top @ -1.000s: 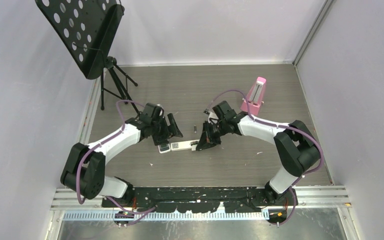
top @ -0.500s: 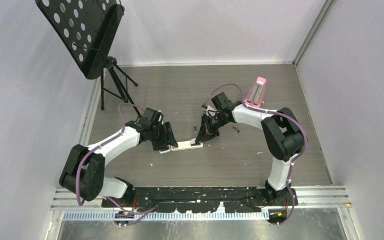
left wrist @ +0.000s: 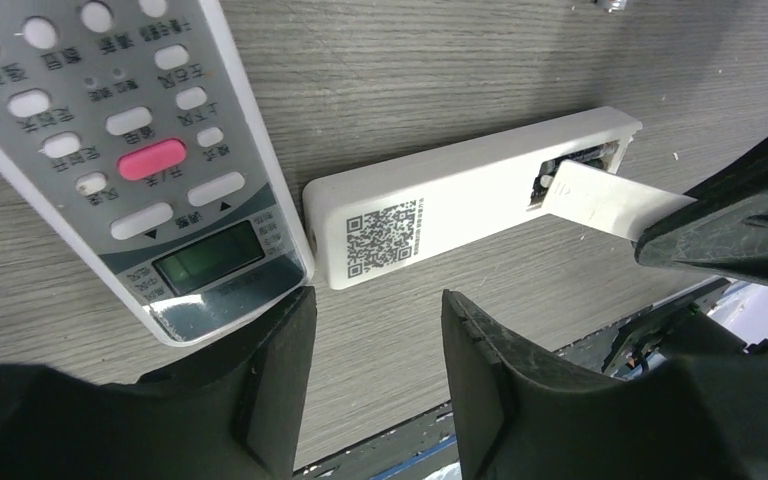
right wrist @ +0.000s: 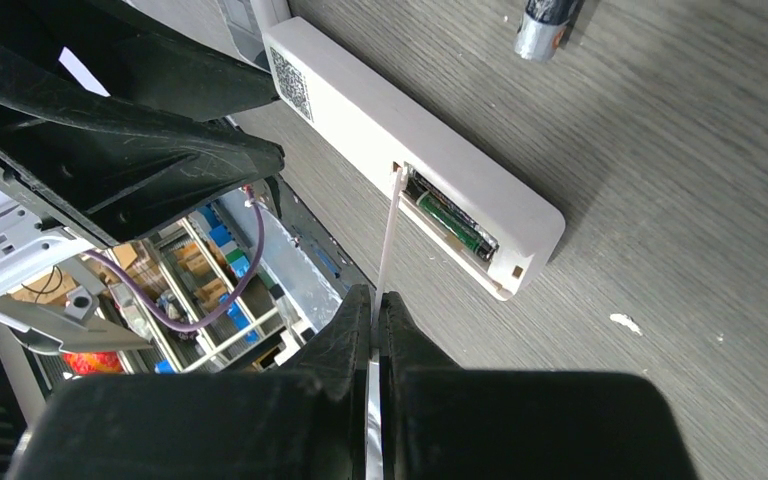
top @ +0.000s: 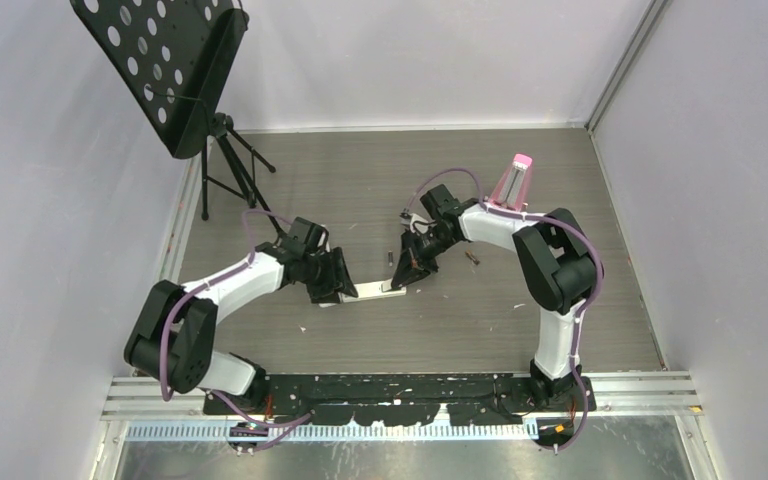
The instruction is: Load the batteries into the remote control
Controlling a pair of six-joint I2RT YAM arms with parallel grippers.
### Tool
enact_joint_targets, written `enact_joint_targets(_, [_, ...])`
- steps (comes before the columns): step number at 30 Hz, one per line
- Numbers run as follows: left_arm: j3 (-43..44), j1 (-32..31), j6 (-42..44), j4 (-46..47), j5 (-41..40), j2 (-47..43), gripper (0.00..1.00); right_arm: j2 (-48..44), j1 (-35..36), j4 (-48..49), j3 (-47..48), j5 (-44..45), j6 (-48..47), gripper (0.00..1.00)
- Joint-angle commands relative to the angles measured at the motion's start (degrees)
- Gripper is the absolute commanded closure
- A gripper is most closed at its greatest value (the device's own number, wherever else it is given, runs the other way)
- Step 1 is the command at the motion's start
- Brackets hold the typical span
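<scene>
Your right claw (right wrist: 378,300) is clamped on the thin white battery cover (left wrist: 610,200), whose free edge touches the remote control (left wrist: 430,215) at its open compartment. The remote control lies back up on the table (right wrist: 680,200), code sticker showing, just beside a longer remote (left wrist: 130,150) that lies buttons up. Your left claw (left wrist: 375,310) hangs by the sticker end with its fingers apart and nothing between them. One battery (right wrist: 545,25) lies loose on the table near the open end.
</scene>
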Motion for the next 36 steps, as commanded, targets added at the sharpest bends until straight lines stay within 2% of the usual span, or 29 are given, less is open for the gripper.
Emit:
enact_joint_targets(1, [-0.2, 0.2, 0.1, 1.8, -0.2, 1.4, 0.49, 1.1, -0.2, -1.8, 2.5, -2.3, -2.1, 1.0])
enact_joint_targets(18, [1.0, 0.2, -2.3, 3.8, -2.1, 4.6, 0.52, 3.2, -0.2, -2.8, 2.9, -3.0, -6.4, 0.99])
enact_joint_targets(36, [1.0, 1.0, -5.5, 6.3, 0.1, 6.7, 0.56, 1.5, 0.2, -1.7, 1.0, -0.9, -8.8, 0.99])
